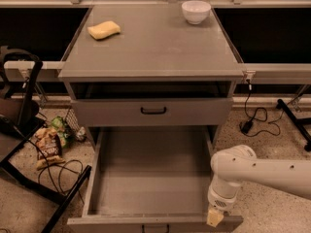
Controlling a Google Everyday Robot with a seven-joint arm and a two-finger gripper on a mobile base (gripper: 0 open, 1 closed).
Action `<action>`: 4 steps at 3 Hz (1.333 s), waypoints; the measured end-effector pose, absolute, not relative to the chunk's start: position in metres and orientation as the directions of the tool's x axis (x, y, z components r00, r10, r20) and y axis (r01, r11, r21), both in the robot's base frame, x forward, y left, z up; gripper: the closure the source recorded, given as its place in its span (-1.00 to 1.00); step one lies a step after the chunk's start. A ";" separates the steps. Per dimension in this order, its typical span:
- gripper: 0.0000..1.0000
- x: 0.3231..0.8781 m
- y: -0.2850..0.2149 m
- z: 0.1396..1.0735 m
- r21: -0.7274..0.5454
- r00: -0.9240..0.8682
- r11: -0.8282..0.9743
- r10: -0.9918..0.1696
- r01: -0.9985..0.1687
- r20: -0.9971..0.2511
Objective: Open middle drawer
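Observation:
The middle drawer (150, 178) is pulled far out of the grey cabinet, and its long shallow grey tray shows empty. Its front (121, 224) lies along the bottom edge of the view, with a bit of its black handle (155, 227) showing. My gripper (215, 218) hangs from the white arm (252, 171) at the drawer's front right corner, its cream tip on or just above the front edge. Above the open drawer, a shut grey drawer (151, 111) has a black bar handle.
On the cabinet top (155, 47) lie a yellow sponge (103, 30) and a white bowl (196, 11). A black chair frame (24, 130), a snack bag (47, 144) and cables (58, 171) are on the floor at left. More cables (255, 120) and a black stand leg (294, 123) are at right.

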State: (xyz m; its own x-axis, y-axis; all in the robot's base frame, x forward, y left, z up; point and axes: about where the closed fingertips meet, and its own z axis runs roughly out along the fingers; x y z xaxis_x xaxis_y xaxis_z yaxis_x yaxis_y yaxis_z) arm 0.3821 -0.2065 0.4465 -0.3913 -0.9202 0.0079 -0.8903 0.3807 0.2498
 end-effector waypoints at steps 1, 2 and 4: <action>-0.93 0.382 -0.206 0.447 0.250 -0.391 0.381 -0.920 -0.890 0.008; -1.00 0.385 -0.206 0.462 0.233 -0.382 0.371 -0.924 -0.899 -0.005; -1.00 0.385 -0.216 0.600 0.102 -0.354 0.347 -0.933 -0.932 -0.065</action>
